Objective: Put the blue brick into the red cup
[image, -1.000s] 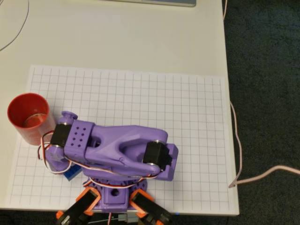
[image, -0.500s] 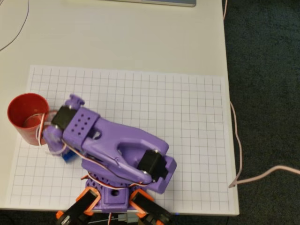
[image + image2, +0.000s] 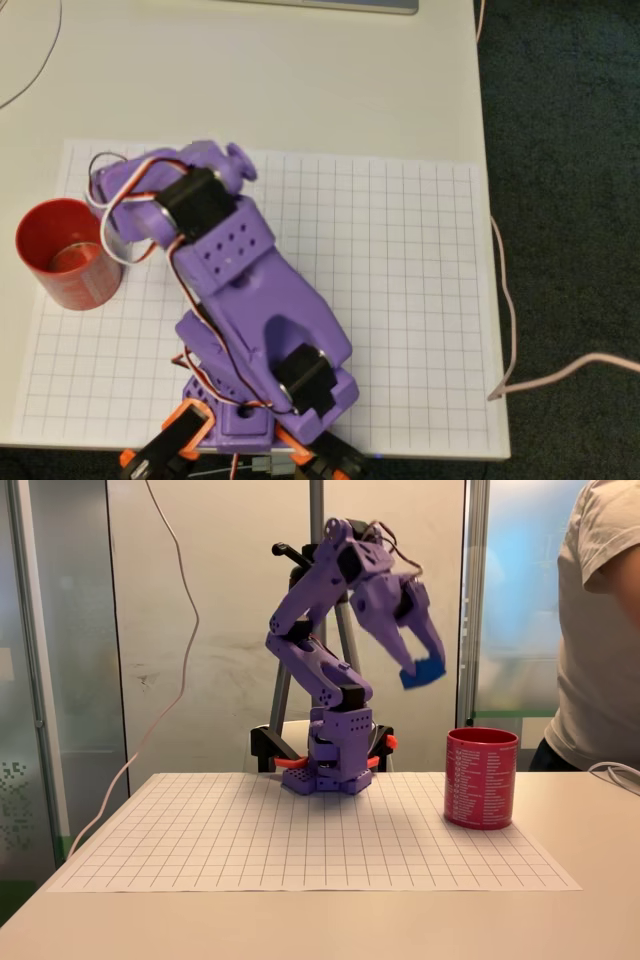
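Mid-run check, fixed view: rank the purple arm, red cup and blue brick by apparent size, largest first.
1. purple arm, by far the largest.
2. red cup.
3. blue brick, smallest, held in the gripper. It sits nearer the camera than the cup, which may enlarge it slightly.

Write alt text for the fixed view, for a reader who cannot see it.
A purple robot arm holds a blue brick in its tool, raised in the air above and a little left of a red cup standing on a gridded sheet. A person in a pale shirt stands at the right edge.
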`<state>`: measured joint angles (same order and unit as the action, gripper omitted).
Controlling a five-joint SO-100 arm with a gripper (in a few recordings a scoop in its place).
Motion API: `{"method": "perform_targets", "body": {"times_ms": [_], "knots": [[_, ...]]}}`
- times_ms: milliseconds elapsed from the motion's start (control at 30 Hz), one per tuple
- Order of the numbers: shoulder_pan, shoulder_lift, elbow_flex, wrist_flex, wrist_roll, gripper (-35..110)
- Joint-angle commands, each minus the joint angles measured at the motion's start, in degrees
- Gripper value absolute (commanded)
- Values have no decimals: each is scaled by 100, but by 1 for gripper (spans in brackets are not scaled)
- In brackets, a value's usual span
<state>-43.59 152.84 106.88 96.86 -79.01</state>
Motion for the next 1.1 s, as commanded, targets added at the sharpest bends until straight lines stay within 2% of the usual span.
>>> {"method": "perform_targets", "body": {"times_ms": [0, 100, 267, 467, 767, 1067], "knots": [[-88, -202, -940, -325, 185, 0], [-404, -457, -1424, -457, 1002, 0], [-1441, -826, -1837, -105, 2364, 0], [-2285, -1617, -1854, -26, 3340, 0], [-2145, -2566, -1547, -1020, 3999, 0], [-1521, -2065, 0, -1441, 4254, 0]]}}
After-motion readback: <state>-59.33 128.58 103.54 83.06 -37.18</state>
